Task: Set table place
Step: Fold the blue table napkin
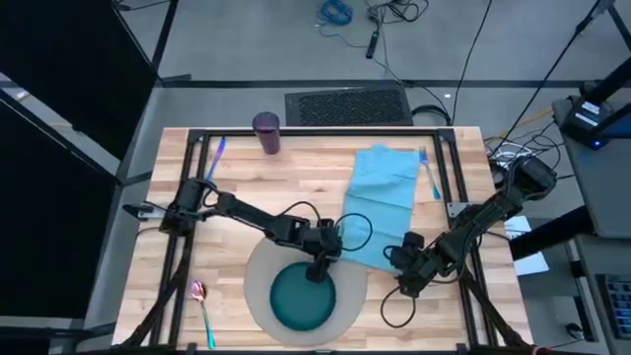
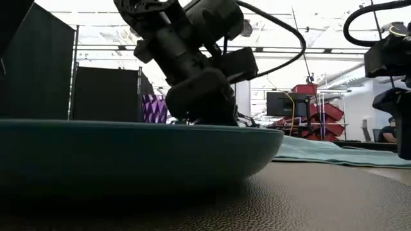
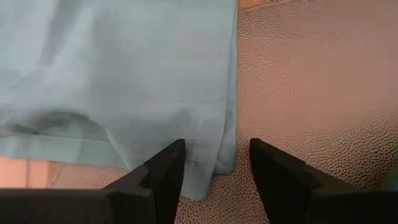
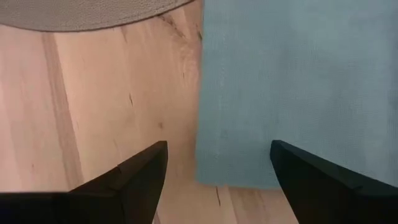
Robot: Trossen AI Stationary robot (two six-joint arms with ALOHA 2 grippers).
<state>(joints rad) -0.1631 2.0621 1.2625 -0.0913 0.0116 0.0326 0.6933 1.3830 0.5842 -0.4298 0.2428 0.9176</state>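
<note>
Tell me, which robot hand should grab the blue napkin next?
Probably the right hand: it is open, with the napkin's near corner lying flat on bare wood between its fingers. The left hand, also open, is at the edge overlapping the grey mat.

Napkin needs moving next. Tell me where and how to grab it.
Probably the napkin's near corner overlapping the grey mat: the open left gripper sits over that edge. Come straight down and pinch; it lies flat, so only an edge gives purchase.
</note>
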